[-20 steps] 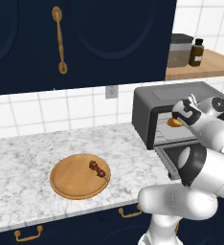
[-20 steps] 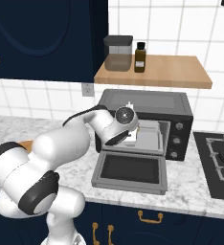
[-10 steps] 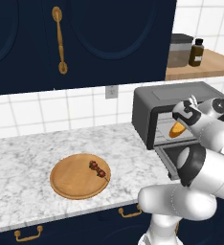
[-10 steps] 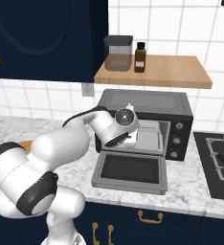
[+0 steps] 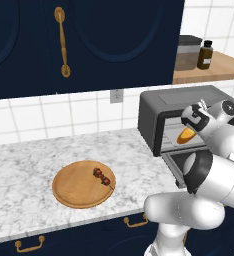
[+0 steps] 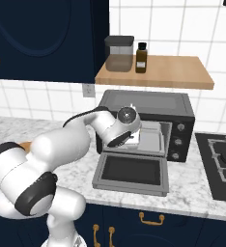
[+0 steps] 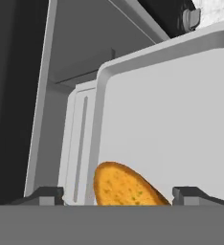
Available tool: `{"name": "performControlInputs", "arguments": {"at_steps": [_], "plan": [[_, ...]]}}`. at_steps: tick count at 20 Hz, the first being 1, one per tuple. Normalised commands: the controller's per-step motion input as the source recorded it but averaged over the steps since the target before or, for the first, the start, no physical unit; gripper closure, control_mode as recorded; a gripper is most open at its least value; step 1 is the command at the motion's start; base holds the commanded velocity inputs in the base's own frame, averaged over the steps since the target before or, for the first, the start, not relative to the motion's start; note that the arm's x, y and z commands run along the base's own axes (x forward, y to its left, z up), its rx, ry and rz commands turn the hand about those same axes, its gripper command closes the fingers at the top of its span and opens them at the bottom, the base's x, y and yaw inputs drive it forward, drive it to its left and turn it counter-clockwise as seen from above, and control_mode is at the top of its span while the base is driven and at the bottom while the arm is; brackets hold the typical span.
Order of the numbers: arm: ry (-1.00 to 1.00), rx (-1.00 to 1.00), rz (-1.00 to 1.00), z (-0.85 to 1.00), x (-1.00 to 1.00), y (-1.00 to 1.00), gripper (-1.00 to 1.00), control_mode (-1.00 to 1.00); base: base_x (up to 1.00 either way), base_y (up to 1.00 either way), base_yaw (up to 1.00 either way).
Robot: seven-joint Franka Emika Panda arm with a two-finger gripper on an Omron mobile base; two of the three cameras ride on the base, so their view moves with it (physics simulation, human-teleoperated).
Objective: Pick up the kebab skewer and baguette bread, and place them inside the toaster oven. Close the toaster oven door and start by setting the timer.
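Note:
The toaster oven (image 5: 156, 107) (image 6: 148, 102) stands on the counter with its door (image 6: 132, 171) dropped flat and its metal tray (image 7: 171, 129) (image 6: 152, 139) inside. My gripper (image 7: 119, 194) (image 5: 193, 126) is at the oven mouth and open. The golden baguette bread (image 7: 126, 185) (image 5: 186, 135) lies between the fingertips (image 7: 44, 194) against the tray, with a gap to the left finger. The kebab skewer (image 5: 102, 176), with dark red chunks, lies on a round wooden plate (image 5: 76, 187) on the counter, left of the oven.
A wooden shelf (image 6: 153, 72) above the oven holds a jar (image 6: 119, 54) and a dark bottle (image 6: 141, 57). A stove top (image 6: 221, 164) sits right of the oven. Navy wall cabinets (image 5: 89, 45) hang over the marble counter (image 5: 19, 165).
The jaws have spread wider around the baguette. The baguette sits slightly lower at the oven mouth. Skewer and plate have not moved.

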Motion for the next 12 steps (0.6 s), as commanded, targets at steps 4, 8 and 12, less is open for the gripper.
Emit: {"name": "performControlInputs", "arguments": {"at_steps": [4, 8, 12], "plan": [[0.01, 0.00, 0.00, 0.15, -0.03, -0.16, -1.00, -1.00, 0.00, 0.00, 0.00], [0.00, 0.00, 0.00, 0.27, -0.07, -0.12, -1.00, -1.00, 0.00, 0.00, 0.00], [0.00, -0.01, 0.00, 0.16, -0.25, 0.10, -1.00, -1.00, 0.00, 0.00, 0.00]]}}
